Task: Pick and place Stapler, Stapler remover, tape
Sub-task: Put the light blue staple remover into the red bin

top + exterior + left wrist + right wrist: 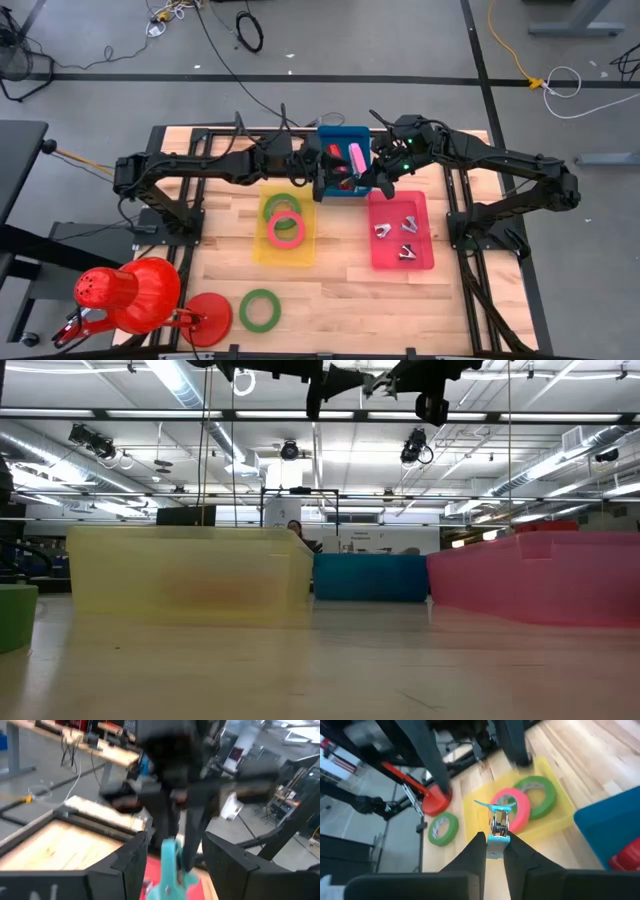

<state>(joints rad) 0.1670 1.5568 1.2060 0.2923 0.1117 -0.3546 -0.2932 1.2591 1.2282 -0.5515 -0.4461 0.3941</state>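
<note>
Teal remover [497, 827] pinched in the right pincer [495, 845], up over the blue bin's [330, 135] three o'clock edge! Left pincer [172, 862] stands apart around its far end, not gripping. Risk: a bump could knock it loose, missing the pink tray [425, 255] at five o'clock.

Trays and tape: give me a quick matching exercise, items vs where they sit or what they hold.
Items:
1. yellow tray
2. pink tray
3. lone green tape roll
4. teal staple remover

Places:
A. bare wood, near the red lamp
B. pinched in the right gripper
C. holds a pink and a green roll
D. holds small metal removers

Pairs: 1-C, 2-D, 3-A, 4-B
</note>
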